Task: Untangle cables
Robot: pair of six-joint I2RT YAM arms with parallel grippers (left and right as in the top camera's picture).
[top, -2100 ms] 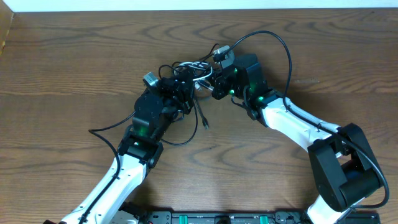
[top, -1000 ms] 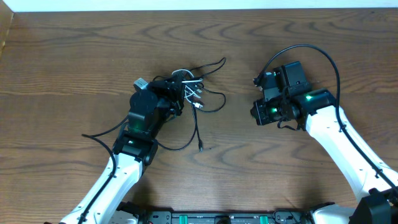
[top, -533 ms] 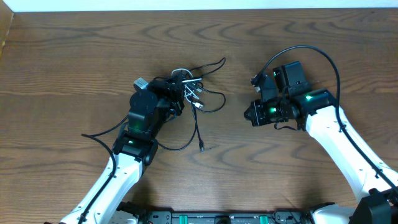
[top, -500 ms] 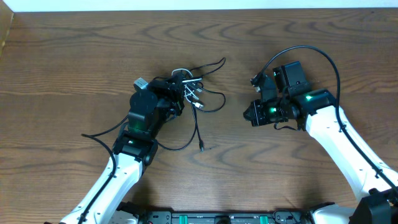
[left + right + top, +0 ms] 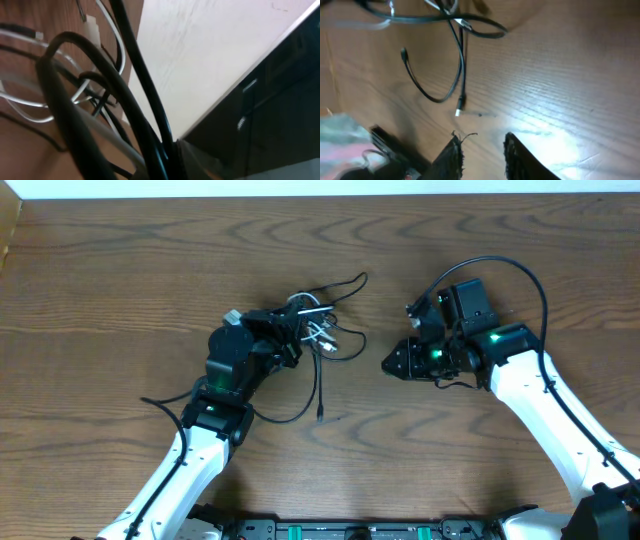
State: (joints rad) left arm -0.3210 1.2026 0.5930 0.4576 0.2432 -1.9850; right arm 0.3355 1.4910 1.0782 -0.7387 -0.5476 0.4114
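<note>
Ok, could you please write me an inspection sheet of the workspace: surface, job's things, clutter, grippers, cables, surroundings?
Surface: wooden table, brown grain, no spills or marks seen.
Job's things: cables, black and white, bunched in one tangle left of centre; one black strand hangs toward the near edge and ends in a plug dangling above the wood.
Clutter: nothing seen.
Grippers: left gripper shut on the cables at the tangle; right gripper slightly open, empty, apart from the tangle.
Cables: a thicker black arm cable arches over the right wrist, clear of the tangle.
Surroundings: pale strip beyond the far edge; dark rail at the near edge.
</note>
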